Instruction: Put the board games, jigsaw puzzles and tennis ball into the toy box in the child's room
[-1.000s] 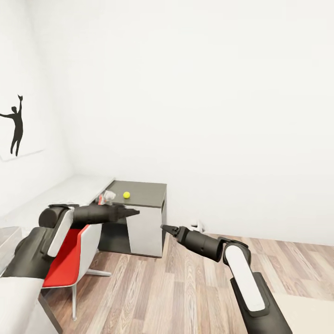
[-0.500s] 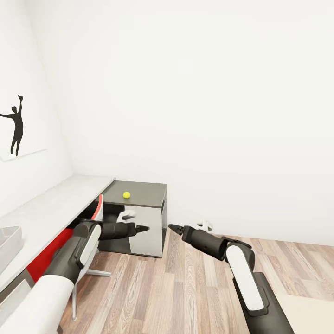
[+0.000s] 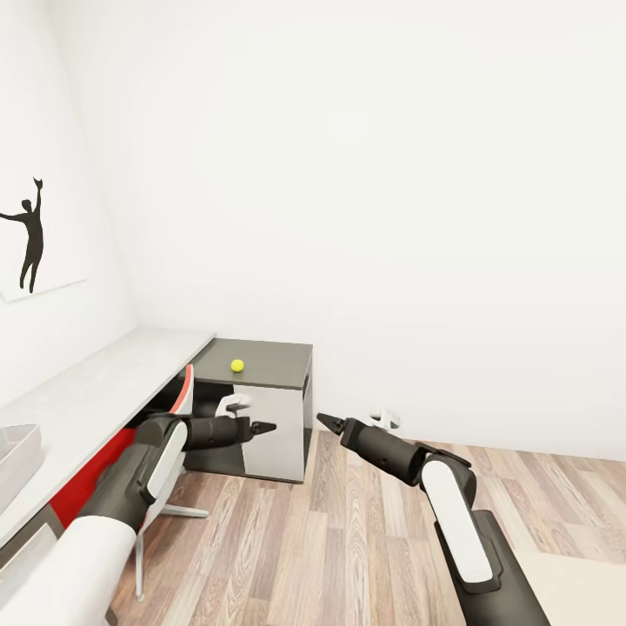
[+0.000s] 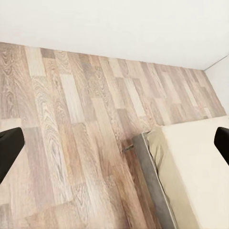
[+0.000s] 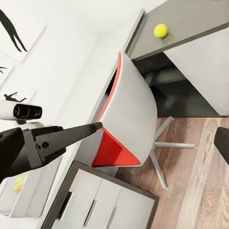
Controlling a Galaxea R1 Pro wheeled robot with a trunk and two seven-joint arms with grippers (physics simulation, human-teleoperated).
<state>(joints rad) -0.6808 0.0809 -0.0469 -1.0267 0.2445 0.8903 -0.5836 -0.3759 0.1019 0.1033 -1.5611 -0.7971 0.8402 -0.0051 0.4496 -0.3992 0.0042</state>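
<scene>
**Ball ahead on lower desk section, both arms low and empty**

Tennis ball point(image 3: 236, 366) sits on the dark lower section of the table point(image 3: 269, 365), ahead of and above both grippers, well apart from each. Left gripper point(image 3: 263, 428) is nearer, almost beneath the ball; its fingers stand wide, holding nothing. Right gripper point(image 3: 324, 422) points forward-left; cannot tell its gap. Toy box point(image 3: 13, 456) rim shows far left. Both forearms reach forward, roughly level, over the floor point(image 3: 348, 539). Chair point(image 3: 165, 435) stands between the left arm and the table
</scene>
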